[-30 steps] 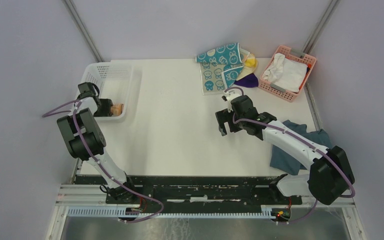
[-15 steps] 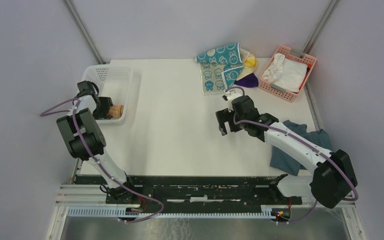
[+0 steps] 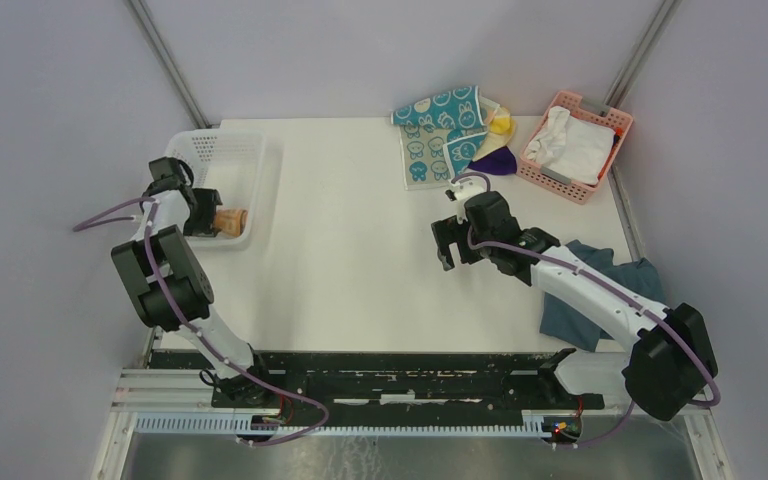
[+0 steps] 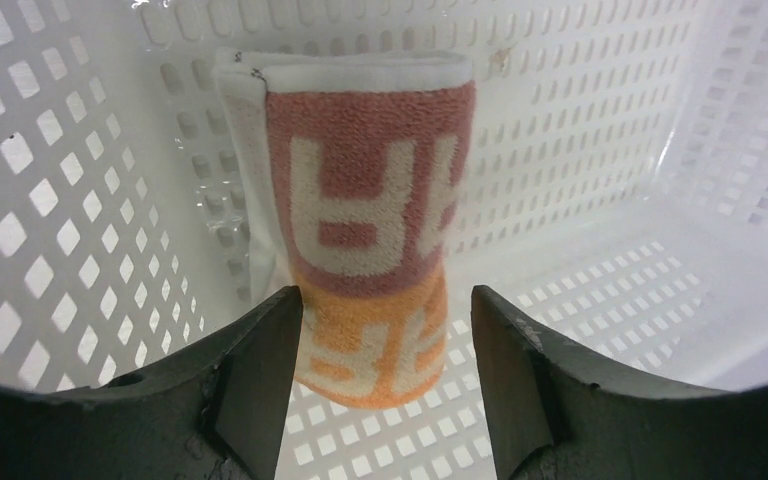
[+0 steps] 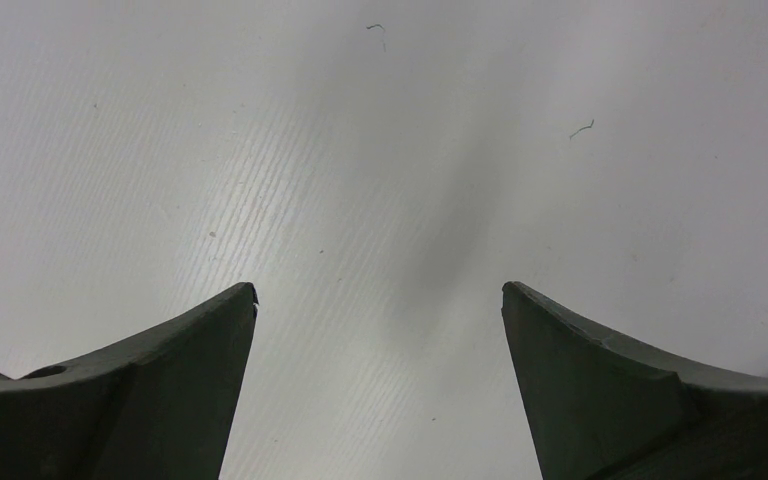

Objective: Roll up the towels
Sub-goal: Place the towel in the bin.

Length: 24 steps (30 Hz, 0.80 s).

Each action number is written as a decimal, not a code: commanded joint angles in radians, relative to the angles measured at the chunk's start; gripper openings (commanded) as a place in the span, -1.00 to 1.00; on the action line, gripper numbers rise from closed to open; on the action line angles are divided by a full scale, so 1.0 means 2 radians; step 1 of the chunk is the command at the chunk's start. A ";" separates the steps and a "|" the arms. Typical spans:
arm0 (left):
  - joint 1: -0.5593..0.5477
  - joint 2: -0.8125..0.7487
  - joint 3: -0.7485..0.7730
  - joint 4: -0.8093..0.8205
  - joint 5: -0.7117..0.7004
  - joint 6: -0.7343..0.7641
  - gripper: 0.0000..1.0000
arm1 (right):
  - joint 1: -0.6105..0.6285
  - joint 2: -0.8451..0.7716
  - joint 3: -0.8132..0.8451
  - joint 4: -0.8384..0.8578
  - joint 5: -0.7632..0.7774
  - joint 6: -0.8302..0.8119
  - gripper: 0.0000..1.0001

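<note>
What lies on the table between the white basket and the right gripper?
Nothing: in the top view that stretch of white table between the white basket and the open right gripper is bare.

Bright even light from above, faint soft shadows on the white table [image 3: 360, 260], washed-out glare on the basket [image 4: 720, 300] wall, towel [image 4: 370, 200] weave sharp, wide-angle bending at edges

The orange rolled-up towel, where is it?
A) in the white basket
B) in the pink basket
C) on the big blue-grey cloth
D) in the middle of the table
A: the left wrist view shows the orange rolled towel sitting inside the white basket, with the basket's holed walls all around it.
</note>
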<state>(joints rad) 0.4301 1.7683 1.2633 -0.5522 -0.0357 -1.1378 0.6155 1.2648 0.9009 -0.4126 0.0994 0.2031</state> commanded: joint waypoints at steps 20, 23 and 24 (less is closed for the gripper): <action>-0.005 -0.066 0.026 0.051 0.037 0.045 0.41 | 0.007 -0.015 0.007 0.004 0.022 -0.004 1.00; -0.009 -0.023 0.060 0.059 0.041 0.051 0.40 | 0.007 -0.010 0.010 0.002 0.024 -0.005 1.00; -0.011 -0.007 0.072 0.061 0.040 0.050 0.40 | 0.007 -0.008 0.011 0.001 0.027 -0.005 1.00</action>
<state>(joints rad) 0.4213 1.6562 1.3075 -0.5098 0.0185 -1.1007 0.6262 1.2480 0.9009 -0.4221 0.1181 0.2028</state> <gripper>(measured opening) 0.701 0.999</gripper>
